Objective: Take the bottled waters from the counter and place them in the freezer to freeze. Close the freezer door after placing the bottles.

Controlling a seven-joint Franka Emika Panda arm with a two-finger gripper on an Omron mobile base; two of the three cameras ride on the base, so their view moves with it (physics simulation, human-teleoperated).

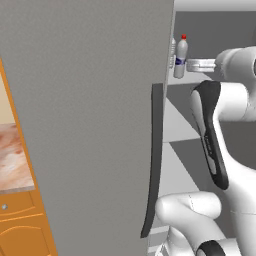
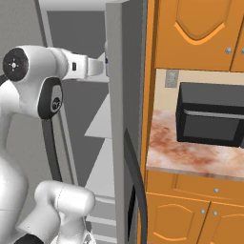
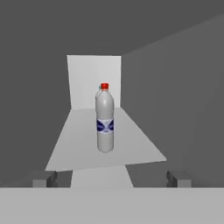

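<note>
Nearest the hand camera we found the hand point(image 3: 110, 178) with its two dark tips spread wide and nothing between them, so we judged it released and empty. Its tips stood level and pointed straight along the white shelf point(image 3: 78, 140), which suited a bottle set down upright and let go.

Beyond the tips, the red-capped bottle point(image 3: 105, 118) stood upright on that shelf, well apart from the hand and near the shelf's front edge. A second cap seemed to peep out just behind the red one; we could not tell whether it belonged to the other bottle. In the left base view the same red-capped bottle point(image 1: 180, 57) stood at the height of the outstretched wrist, inside the grey freezer point(image 1: 215, 30).

Farther out, the freezer door point(image 1: 90, 125) stood swung open, its long dark handle point(image 1: 152, 160) facing the counter, which left the arm room to reach inside. We judged that closing this door remained to be done.

Farthest off in the right base view, the counter point(image 2: 190, 155) carried the black microwave point(image 2: 209, 119); we saw no bottle on the stretch in view.
</note>
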